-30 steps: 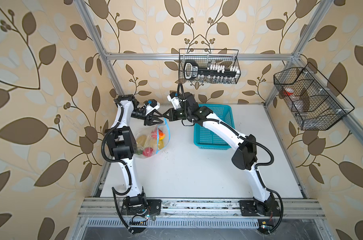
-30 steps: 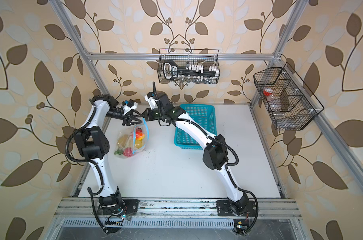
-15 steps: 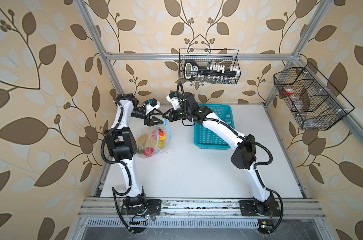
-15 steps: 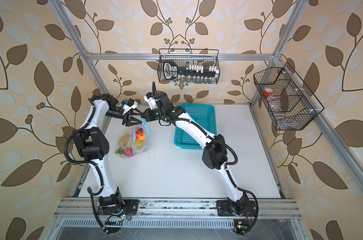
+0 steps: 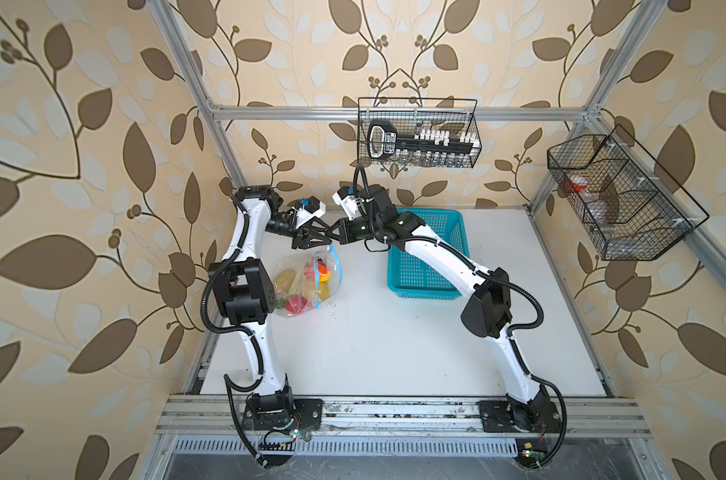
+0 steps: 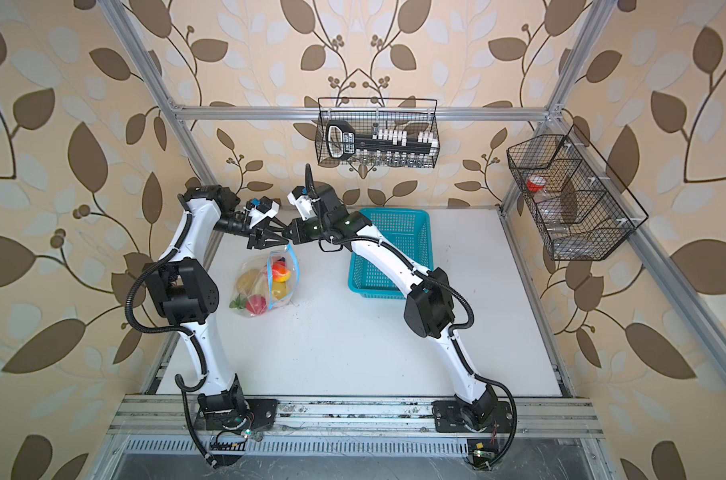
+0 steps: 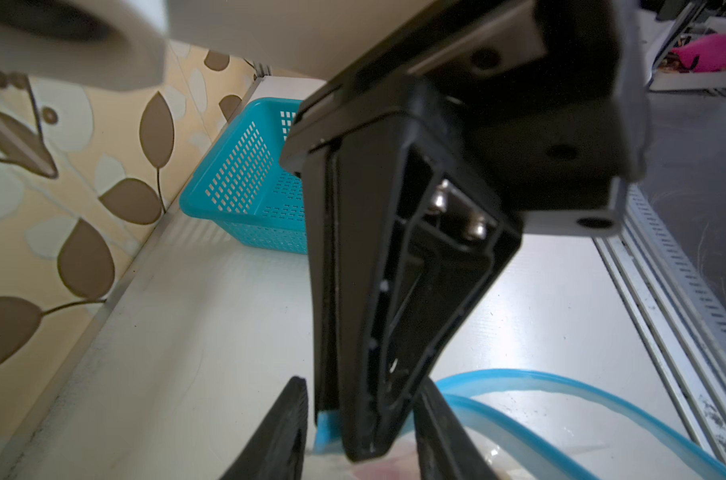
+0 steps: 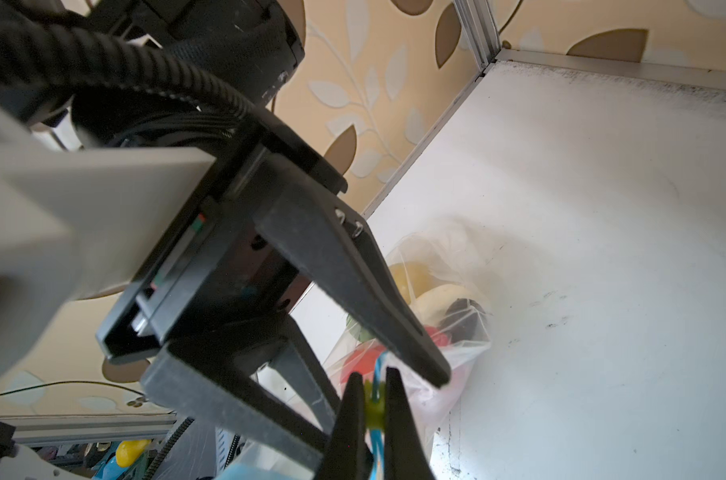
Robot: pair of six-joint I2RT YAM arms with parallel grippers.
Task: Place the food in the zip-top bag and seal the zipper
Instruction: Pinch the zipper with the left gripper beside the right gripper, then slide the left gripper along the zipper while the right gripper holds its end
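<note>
The clear zip-top bag (image 5: 295, 291) lies on the left of the white table, and its far corner is lifted. Inside it I see the food: a tan potato (image 5: 285, 279), a red-yellow fruit (image 5: 323, 272) and a red fruit (image 5: 295, 303). The blue zipper (image 5: 338, 270) runs along the bag's right edge. My right gripper (image 8: 374, 378) is shut on the yellow slider tab (image 8: 373, 405). My left gripper (image 7: 363, 384) is open. Its fingers (image 7: 286, 428) straddle the right gripper's tips and the blue zipper end (image 7: 326, 428). In both top views the two grippers meet tip to tip (image 5: 317, 237) (image 6: 290, 235).
A turquoise perforated basket (image 5: 419, 293) stands right of the bag, partly under the right arm. Two black wire baskets hang on the walls, one at the back (image 5: 419, 133) and one on the right (image 5: 619, 195). The back wall is close behind both grippers.
The left gripper's jaws opened wider and then narrowed again around the bag's corner. Both arms have stayed almost where they were. The right gripper has kept its hold.
</note>
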